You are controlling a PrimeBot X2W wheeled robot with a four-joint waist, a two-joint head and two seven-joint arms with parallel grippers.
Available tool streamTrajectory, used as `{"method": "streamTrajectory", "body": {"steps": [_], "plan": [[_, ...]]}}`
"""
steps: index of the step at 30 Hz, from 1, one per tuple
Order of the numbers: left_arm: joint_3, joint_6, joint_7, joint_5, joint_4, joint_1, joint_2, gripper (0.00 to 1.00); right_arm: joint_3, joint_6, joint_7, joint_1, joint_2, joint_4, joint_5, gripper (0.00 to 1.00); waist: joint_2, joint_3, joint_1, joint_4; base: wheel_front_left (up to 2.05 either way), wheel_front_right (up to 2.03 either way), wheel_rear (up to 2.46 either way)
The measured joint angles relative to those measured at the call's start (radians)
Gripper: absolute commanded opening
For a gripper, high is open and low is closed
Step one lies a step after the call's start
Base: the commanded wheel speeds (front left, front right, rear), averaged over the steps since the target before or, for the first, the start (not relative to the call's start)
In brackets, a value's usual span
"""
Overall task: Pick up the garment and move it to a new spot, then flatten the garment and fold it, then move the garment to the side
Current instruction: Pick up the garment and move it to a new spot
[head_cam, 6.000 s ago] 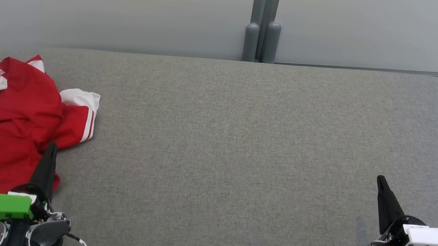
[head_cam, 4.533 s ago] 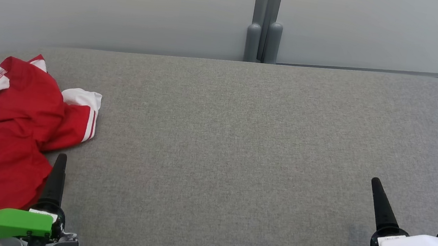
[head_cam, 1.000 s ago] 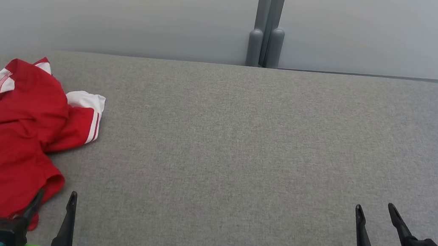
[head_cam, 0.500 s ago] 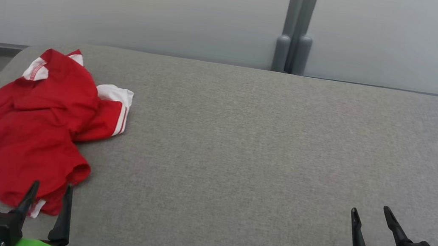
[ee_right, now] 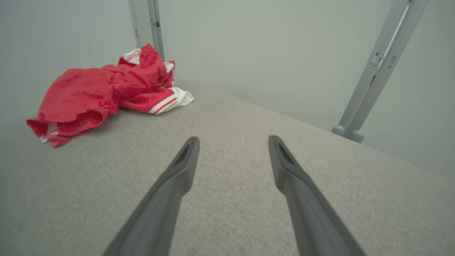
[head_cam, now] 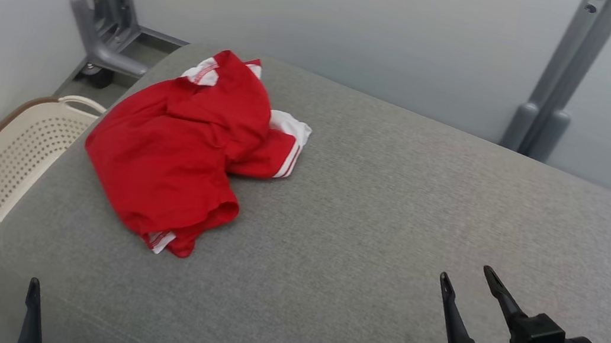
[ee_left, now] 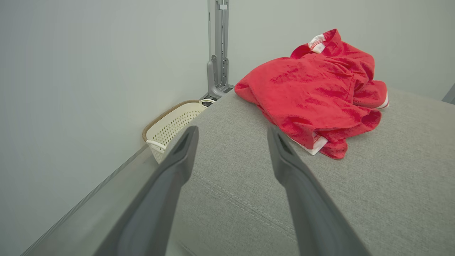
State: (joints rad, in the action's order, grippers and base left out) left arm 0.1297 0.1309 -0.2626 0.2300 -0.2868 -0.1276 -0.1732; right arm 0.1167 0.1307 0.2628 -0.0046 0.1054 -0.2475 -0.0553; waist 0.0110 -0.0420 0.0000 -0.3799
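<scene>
Here, a crumpled red shirt (head_cam: 184, 142) on a grey woven pad (head_cam: 396, 208).
Perforated cream basket (head_cam: 15, 154) on the floor at left; left gripper (head_cam: 8, 283) spread, empty; the white-trimmed shirt bunched near the pad's left end; right gripper (head_cam: 466, 272) spread over bare pad.

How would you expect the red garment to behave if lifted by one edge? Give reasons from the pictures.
It would probably hang limp, not keep its shape: the red garment lies crumpled in soft folds. It seems light, since its thin layers drape low on the grey surface. Its white-banded sleeve would likely trail and unfold.
</scene>
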Motion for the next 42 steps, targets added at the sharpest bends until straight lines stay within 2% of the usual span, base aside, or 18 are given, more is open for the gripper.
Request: {"method": "streamTrajectory", "body": {"steps": [3, 9, 15, 19, 24, 28, 34, 42], "plan": [[0.045, 0.0, 0.0, 0.002, 0.026, -0.006, 0.019, 1.0, 0.037, 0.0, 0.0, -0.038, 0.002, -0.016, -0.005, 1.0, 0.0, 0.0, 0.0, -0.052, 0.0, 0.0, 0.0], [0.063, 0.0, 0.0, -0.009, 0.045, -0.01, 0.043, 1.0, 0.064, 0.0, 0.0, -0.055, 0.001, -0.03, -0.012, 1.0, 0.0, 0.01, 0.0, -0.113, 0.0, 0.0, 0.0], [0.002, 0.0, 0.001, 0.015, -0.019, 0.04, 0.048, 1.0, 0.053, 0.0, 0.0, -0.034, 0.003, -0.021, -0.014, 1.0, 0.0, 0.017, 0.0, -0.119, 0.0, 0.0, 0.0], [-0.005, -0.008, 0.108, 0.071, -0.12, 0.194, 0.051, 1.0, 0.037, 0.0, 0.0, -0.031, 0.02, 0.005, 0.0, 1.0, 0.0, 0.042, 0.0, -0.114, 0.0, 0.0, 0.0], [0.0, -0.026, 0.252, 0.167, -0.24, 0.37, 0.089, 1.0, 0.048, 0.0, 0.0, -0.078, 0.038, 0.026, 0.015, 1.0, 0.0, 0.097, 0.0, -0.096, 0.0, 0.0, 0.0], [0.012, -0.049, 0.356, 0.228, -0.36, 0.491, 0.097, 1.0, 0.064, 0.0, 0.0, -0.117, 0.054, 0.033, 0.015, 1.0, 0.0, 0.155, 0.0, -0.066, 0.0, 0.0, 0.0], [0.052, -0.059, 0.395, 0.299, -0.472, 0.608, 0.092, 1.0, 0.073, 0.0, 0.0, -0.15, 0.061, 0.034, 0.014, 1.0, 0.0, 0.222, 0.0, 0.007, 0.0, 0.0, 0.0], [0.059, -0.057, 0.418, 0.32, -0.609, 0.677, 0.062, 1.0, 0.08, 0.0, 0.0, -0.17, 0.066, 0.033, 0.013, 1.0, 0.0, 0.289, 0.0, 0.092, 0.0, 0.0, 0.0]]}}
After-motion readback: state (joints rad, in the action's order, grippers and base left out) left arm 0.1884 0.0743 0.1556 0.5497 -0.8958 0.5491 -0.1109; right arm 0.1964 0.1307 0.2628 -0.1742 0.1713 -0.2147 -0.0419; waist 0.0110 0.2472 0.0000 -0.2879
